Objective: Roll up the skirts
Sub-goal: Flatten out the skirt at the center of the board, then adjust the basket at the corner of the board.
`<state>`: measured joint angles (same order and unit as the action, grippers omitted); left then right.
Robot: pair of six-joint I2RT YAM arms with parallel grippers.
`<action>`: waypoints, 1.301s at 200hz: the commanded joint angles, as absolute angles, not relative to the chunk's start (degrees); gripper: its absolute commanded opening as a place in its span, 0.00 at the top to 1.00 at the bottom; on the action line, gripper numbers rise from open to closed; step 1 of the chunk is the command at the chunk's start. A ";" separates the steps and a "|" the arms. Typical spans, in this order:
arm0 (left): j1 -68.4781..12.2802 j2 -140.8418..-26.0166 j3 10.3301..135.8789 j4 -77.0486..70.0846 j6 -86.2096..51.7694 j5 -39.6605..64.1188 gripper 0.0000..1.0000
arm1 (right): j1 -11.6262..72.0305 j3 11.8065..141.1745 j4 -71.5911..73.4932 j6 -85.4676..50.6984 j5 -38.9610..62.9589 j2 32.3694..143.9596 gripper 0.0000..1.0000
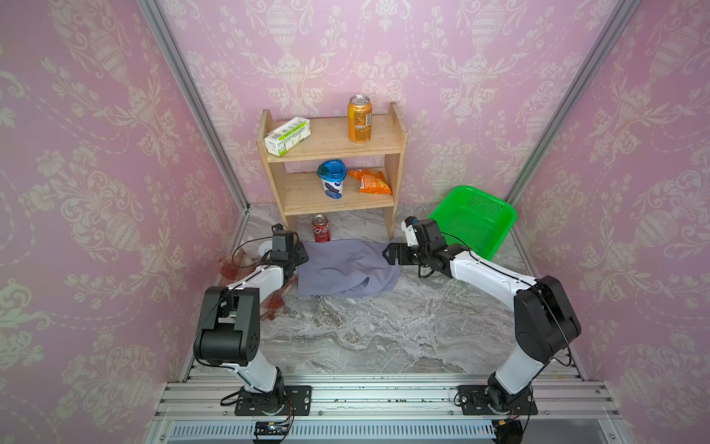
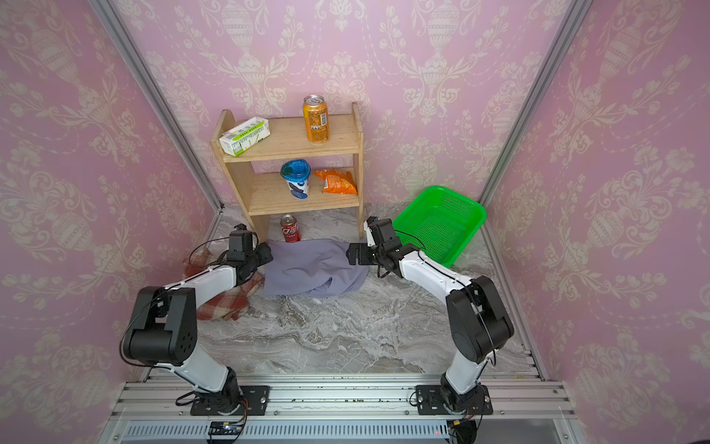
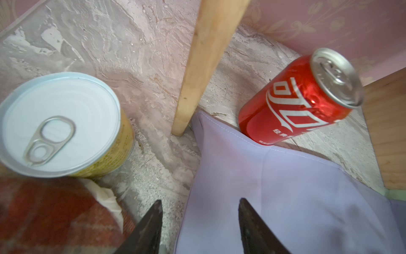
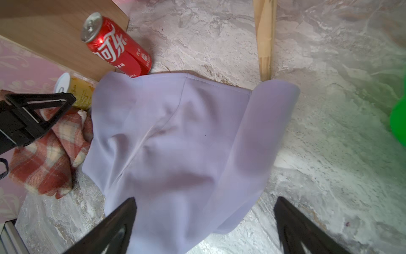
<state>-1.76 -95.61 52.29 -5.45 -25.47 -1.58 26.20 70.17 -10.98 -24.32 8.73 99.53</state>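
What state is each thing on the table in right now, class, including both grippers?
Lavender skirt, spread out and creased, one side edge curled over, not rolled up.
Plaid skirt, crumpled in a heap, not rolled.
Green basket, empty.
Red can, upright, unopened.
Tin, upright, lid sealed.
Left gripper, open, holding nothing.
Right gripper, open wide, holding nothing.

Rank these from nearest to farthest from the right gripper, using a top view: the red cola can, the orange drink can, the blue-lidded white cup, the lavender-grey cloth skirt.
1. The lavender-grey cloth skirt, directly by the right gripper.
2. The red cola can, on the tabletop under the wooden shelf.
3. The blue-lidded white cup, on the middle shelf.
4. The orange drink can, on the top shelf.
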 commanded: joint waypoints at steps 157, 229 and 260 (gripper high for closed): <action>-2.37 -105.80 60.74 0.00 -28.38 3.40 1.00 | 16.87 73.24 -19.27 -20.46 12.70 100.31 0.00; -11.26 -79.38 43.86 -14.31 -25.42 9.44 1.00 | 18.01 68.18 -19.39 -22.06 15.54 91.20 0.00; -16.83 -70.94 39.55 -22.12 -24.35 15.34 1.00 | 17.00 65.60 -21.62 -22.69 15.01 85.65 0.00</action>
